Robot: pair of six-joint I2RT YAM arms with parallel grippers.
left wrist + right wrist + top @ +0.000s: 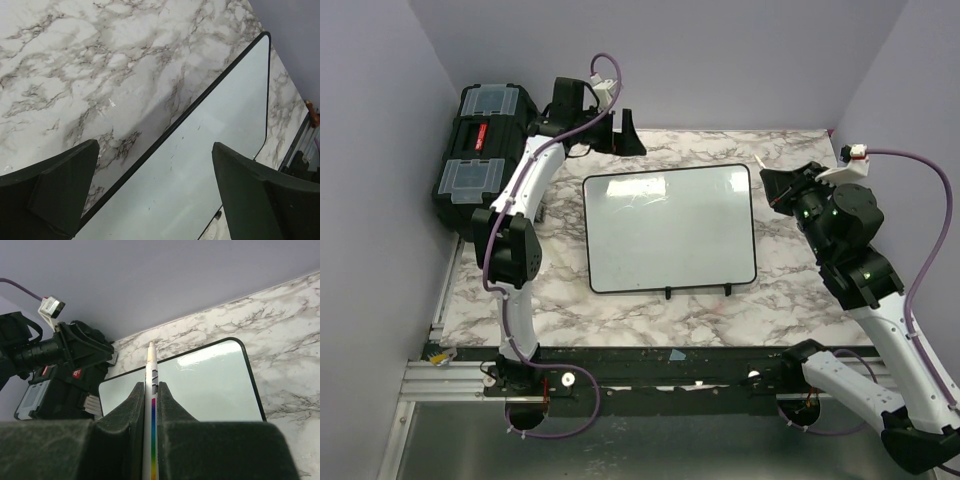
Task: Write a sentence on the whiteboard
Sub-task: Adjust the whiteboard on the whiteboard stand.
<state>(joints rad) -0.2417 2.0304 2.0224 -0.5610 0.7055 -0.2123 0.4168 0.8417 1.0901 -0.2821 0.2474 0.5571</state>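
Right hand (151, 386) pinches the marker (151, 357) beside the whiteboard (670, 232) (can't spot any writing yet). Left hand (155, 149) gapes wide. Next up, I'd guess: left hand down to the board's edge.

Bare table (790, 290) flanks the whiteboard (670, 230) right and near; the left arm (525, 190) and toolbox (480, 150) (back-left corner) crowd its left.

sentence (645, 197): not written yet | whiteboard (210, 165): cut off at left wrist view's bottom edge | marker (151, 360): lower end cut off at right wrist view's bottom edge
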